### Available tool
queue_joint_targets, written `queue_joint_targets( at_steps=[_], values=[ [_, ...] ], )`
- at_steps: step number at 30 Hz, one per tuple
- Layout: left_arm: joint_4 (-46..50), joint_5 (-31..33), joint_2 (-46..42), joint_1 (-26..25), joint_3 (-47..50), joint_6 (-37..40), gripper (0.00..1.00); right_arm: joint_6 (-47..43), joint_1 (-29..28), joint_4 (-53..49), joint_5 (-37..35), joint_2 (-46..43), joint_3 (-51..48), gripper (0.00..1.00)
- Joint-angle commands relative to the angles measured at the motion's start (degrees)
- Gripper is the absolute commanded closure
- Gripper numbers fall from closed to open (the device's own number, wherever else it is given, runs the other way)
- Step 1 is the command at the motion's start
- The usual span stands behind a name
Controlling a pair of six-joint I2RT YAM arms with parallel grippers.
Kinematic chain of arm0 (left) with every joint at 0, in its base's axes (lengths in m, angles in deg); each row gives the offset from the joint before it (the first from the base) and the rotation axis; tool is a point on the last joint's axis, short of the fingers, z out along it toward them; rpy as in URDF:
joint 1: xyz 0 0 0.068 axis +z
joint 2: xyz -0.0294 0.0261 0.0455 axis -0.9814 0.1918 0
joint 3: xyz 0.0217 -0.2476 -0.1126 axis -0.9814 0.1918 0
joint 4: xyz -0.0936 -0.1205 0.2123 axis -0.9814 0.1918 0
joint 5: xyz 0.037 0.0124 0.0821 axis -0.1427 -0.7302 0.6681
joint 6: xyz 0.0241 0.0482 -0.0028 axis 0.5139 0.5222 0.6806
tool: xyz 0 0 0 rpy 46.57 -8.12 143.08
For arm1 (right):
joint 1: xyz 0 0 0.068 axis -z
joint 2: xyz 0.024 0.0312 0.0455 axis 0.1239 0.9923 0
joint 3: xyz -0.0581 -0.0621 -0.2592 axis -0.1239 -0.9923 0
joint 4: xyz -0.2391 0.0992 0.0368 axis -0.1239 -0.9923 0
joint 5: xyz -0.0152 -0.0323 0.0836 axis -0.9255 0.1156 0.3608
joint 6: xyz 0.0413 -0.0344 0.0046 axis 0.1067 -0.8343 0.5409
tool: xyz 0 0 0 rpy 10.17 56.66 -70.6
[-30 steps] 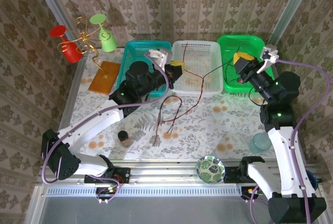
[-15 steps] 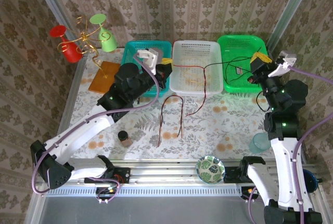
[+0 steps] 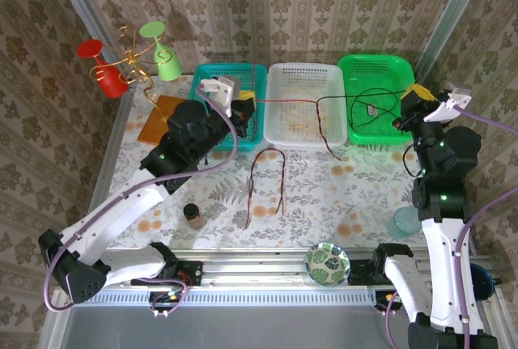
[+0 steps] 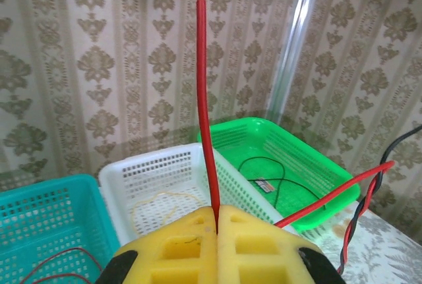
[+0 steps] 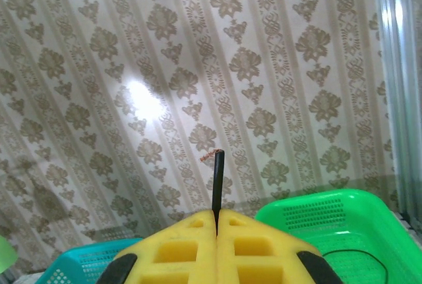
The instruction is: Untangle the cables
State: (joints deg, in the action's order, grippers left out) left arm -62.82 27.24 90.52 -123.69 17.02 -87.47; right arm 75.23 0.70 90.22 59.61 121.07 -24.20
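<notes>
Left wrist: left gripper (image 4: 217,221) closed tight on red cable (image 4: 206,113).

Left tool (image 3: 246,105) holds the red cable (image 3: 287,100) over the teal basket (image 3: 303,67), right tool (image 3: 409,104) the black cable (image 3: 358,93).

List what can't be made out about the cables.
- Right wrist: black cable below the right hand, hidden by its pads.
- Left wrist: red cable's twist with the black one, cut off at the bottom edge.
- Top view: teal basket's contents, partly hidden by the left arm.
</notes>
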Motion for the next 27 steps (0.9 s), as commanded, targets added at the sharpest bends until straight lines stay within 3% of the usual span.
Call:
queue_joint_targets(
  at_steps=[1,18,27],
  values=[
    [2.8,4.6,-3.6,1.8,1.2,1.9,1.00,-1.2,0.9,-1.2,-6.8,-0.7,0.0,1.00],
    [16.7,16.7,-16.1,9.1,4.1,7.3,1.00,-3.7,1.5,-4.1,-20.3,-1.0,-2.6,1.00],
    [22.8,16.5,-17.9,15.2,4.7,7.4,1.00,-6.7,1.9,-4.9,-28.2,-0.7,-4.3,1.00]
  ],
)
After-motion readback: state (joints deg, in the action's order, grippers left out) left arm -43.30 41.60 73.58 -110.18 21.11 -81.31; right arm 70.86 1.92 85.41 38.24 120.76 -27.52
